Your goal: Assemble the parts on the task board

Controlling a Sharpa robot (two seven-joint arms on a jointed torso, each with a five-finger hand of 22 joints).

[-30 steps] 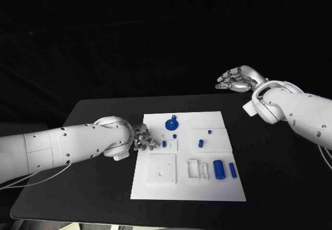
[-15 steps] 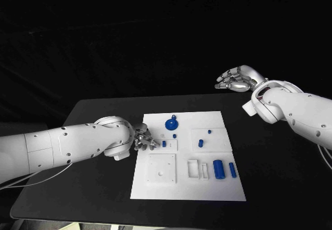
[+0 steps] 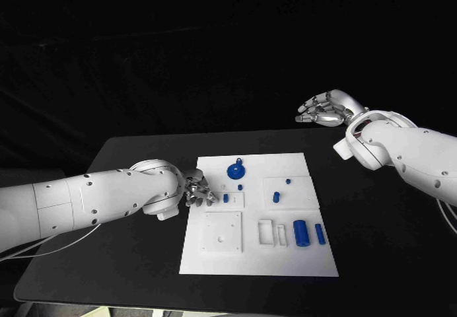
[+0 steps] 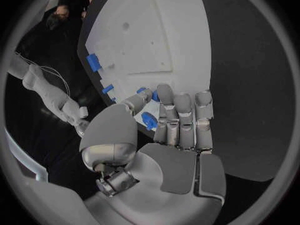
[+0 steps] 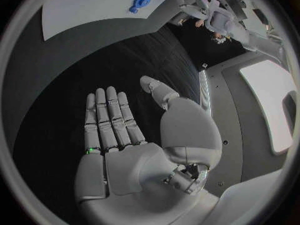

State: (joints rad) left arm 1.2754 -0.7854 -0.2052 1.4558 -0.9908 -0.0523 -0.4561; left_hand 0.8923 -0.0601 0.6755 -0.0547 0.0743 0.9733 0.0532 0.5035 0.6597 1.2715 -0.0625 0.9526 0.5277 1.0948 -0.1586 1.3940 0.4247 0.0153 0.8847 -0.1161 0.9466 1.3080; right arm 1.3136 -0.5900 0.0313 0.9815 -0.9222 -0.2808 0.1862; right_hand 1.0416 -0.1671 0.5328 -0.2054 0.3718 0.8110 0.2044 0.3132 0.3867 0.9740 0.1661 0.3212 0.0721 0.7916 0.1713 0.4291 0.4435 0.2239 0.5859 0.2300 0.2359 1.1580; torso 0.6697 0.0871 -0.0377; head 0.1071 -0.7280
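Counter [image 3: 124, 264]: black, carrying the white task board [image 3: 257, 261] at its middle, the board's long sides running from the near edge toward the far edge.
Left arm [image 3: 86, 205]: comes in low over the counter's left side, ending at the board's left edge.
Right arm [image 3: 409, 155]: raised over the counter's far right corner, well apart from the board.
Left hand [image 3: 197, 190]: at the board's left edge, fingers curled over it — the wrist view shows a small blue part [image 4: 149, 120] right against the fingertips, but I cannot tell whether it is gripped.
Right hand [image 3: 322, 109]: spread and holding nothing, palm bare, up beyond the far edge.
Round blue part [image 3: 236, 172]: on the board's far half, toward the left.
Two blue cylinders [image 3: 301, 232]: lying side by side near the board's right edge, nearer half.
Small blue pegs [image 3: 275, 196]: standing mid-board, just right of the left hand.
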